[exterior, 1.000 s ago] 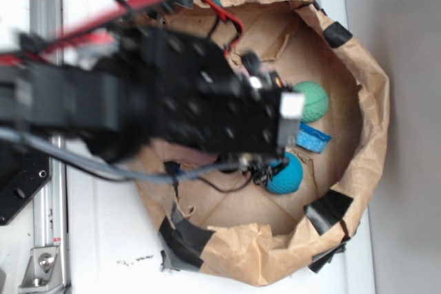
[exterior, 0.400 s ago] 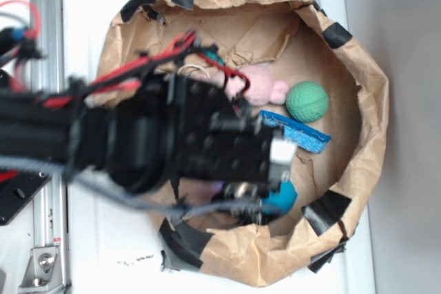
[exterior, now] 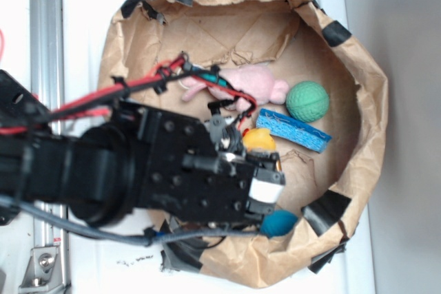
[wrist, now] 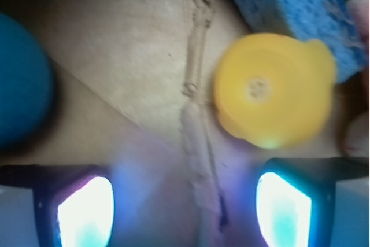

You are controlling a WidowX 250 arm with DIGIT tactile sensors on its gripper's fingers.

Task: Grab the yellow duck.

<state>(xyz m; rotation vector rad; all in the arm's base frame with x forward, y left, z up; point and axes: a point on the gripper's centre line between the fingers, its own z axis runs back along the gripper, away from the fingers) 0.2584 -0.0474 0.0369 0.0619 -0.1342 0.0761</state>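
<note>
The yellow duck [wrist: 272,88] lies on the brown paper floor of the bag, seen from above in the wrist view, just beyond and slightly right of the gap between my fingers. In the exterior view the duck [exterior: 260,140] peeks out at the upper edge of my black gripper [exterior: 265,187]. My gripper [wrist: 184,209] is open and empty, its two glowing pads [wrist: 85,212] wide apart, with only paper between them. The duck touches neither pad.
A blue sponge [exterior: 296,131] lies right beside the duck. A green ball [exterior: 307,101] and a pink plush animal [exterior: 251,85] lie beyond it. A teal ball [exterior: 279,224] sits by the gripper, at the wrist view's left [wrist: 20,79]. The paper bag wall [exterior: 368,122] rings everything.
The arm has swung toward the near side of the bag, uncovering the yellow duck, the whole sponge and the pink plush. The teal ball is now partly hidden under the gripper.
</note>
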